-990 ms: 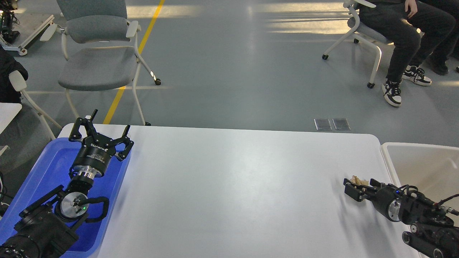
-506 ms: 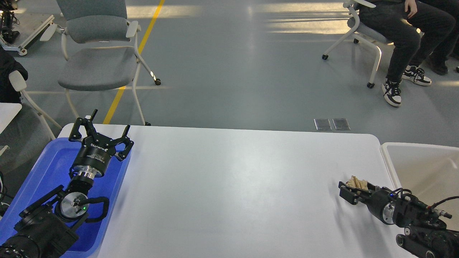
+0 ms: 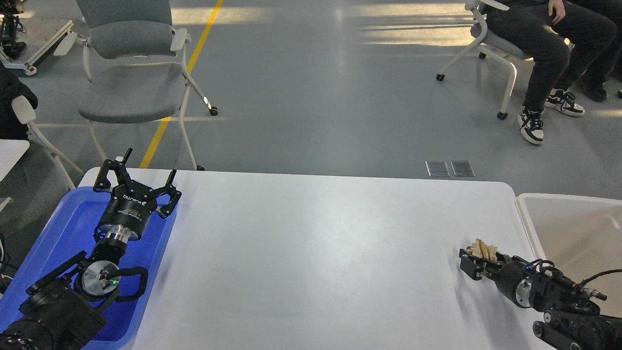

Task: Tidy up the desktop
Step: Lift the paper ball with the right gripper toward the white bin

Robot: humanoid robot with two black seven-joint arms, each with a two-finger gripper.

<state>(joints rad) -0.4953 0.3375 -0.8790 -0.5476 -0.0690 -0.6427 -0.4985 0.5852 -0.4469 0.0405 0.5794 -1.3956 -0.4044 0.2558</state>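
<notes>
The glossy white desktop (image 3: 311,253) fills the lower middle of the head view. My left gripper (image 3: 137,171) is open and empty, raised over the far end of the blue tray (image 3: 58,238) at the desktop's left edge. My right gripper (image 3: 475,262) is low over the desktop's right part, shut on a small crumpled tan scrap of paper (image 3: 481,249) that sticks up between its fingers. The cream-white bin (image 3: 573,228) stands just right of the desktop, to the right of that gripper.
A grey chair (image 3: 131,73) stands on the floor beyond the desktop's far left corner. A seated person (image 3: 554,43) and another chair are at the far right. A second white table edge (image 3: 9,155) shows at the left.
My right gripper has come down a little around the tan scrap, staying in about the same place over the desktop. The left arm has not moved.
</notes>
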